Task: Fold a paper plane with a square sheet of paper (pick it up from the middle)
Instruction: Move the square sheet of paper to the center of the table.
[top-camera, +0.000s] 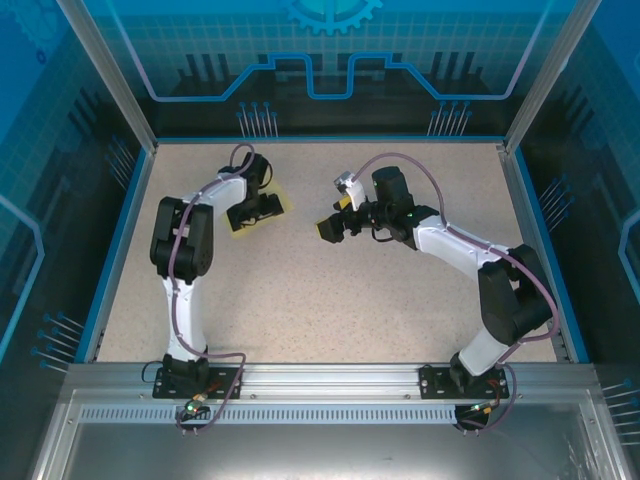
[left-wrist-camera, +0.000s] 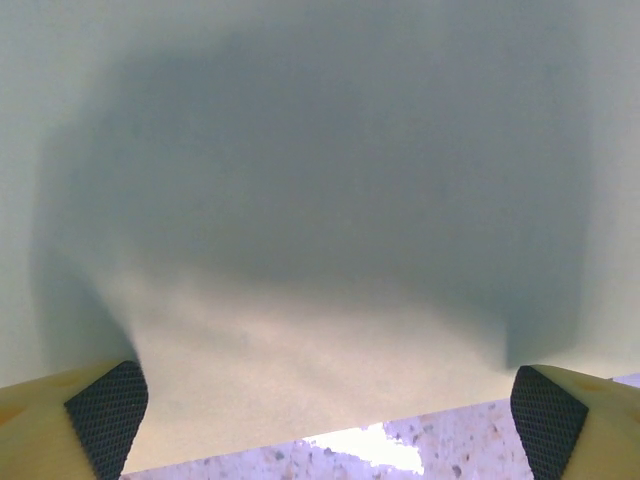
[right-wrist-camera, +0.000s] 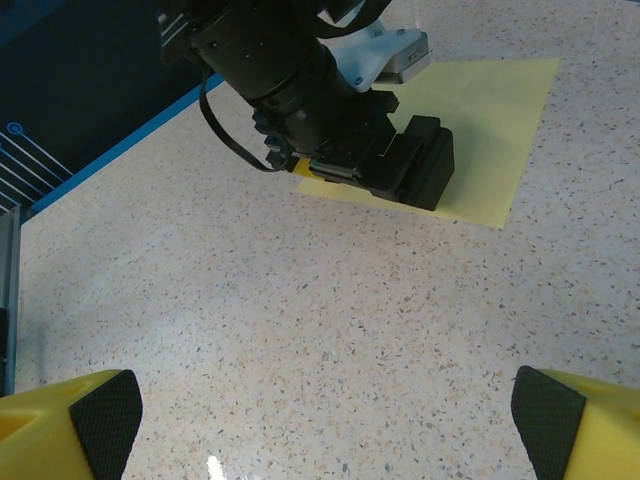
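Left arm bends toward the far-left corner of the bench (top-camera: 350, 300), left pincer (top-camera: 256, 212) low, jaws spread; right pincer (top-camera: 326, 229) hovers mid-bench, jaws wide apart.

My left arm (top-camera: 181, 315) and right arm (top-camera: 455, 245): white links, black joints, lilac cables, black bases at the near edge of the worktop (top-camera: 330, 310). Right pincer (right-wrist-camera: 325, 425): yellow fingers (right-wrist-camera: 35, 435), black cross-hatched pads (right-wrist-camera: 105, 425).
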